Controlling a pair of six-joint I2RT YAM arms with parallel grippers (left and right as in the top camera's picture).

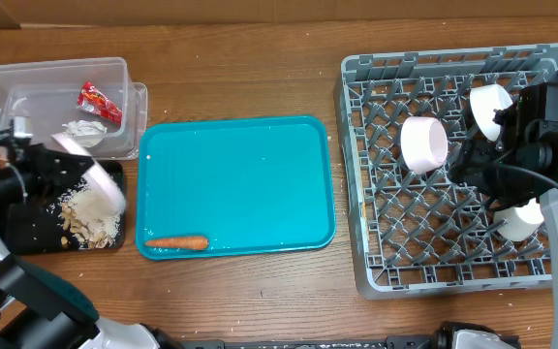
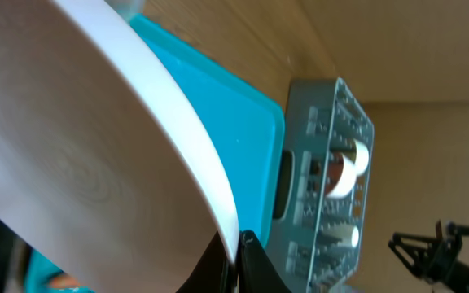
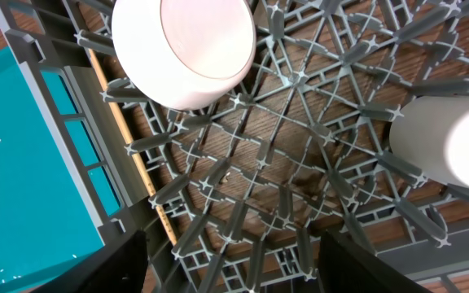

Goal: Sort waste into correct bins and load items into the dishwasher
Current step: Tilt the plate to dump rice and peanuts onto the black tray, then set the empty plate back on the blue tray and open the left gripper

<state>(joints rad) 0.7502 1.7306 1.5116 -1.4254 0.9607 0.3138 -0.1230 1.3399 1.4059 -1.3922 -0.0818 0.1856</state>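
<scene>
My left gripper (image 1: 66,161) (image 2: 238,254) is shut on the rim of the round white plate (image 1: 93,173) (image 2: 72,163) and holds it tilted on edge over the black tray (image 1: 27,231). Beige scraps with rice (image 1: 87,219) lie in that tray. The clear tub (image 1: 46,79) holds the red wrapper (image 1: 98,102) and the paper wad (image 1: 85,127). The carrot (image 1: 179,242) lies on the teal tray (image 1: 240,174). My right gripper (image 1: 482,155) (image 3: 234,260) is open and empty over the grey dish rack (image 1: 355,174). The rack holds two bowls (image 1: 424,143) (image 1: 490,107), the cup (image 1: 521,221) and a chopstick (image 3: 129,146).
The teal tray lies between the bins and the rack and also shows in the left wrist view (image 2: 234,138). The rack's grid lies below my right gripper. Bare wooden table (image 1: 260,78) runs along the back.
</scene>
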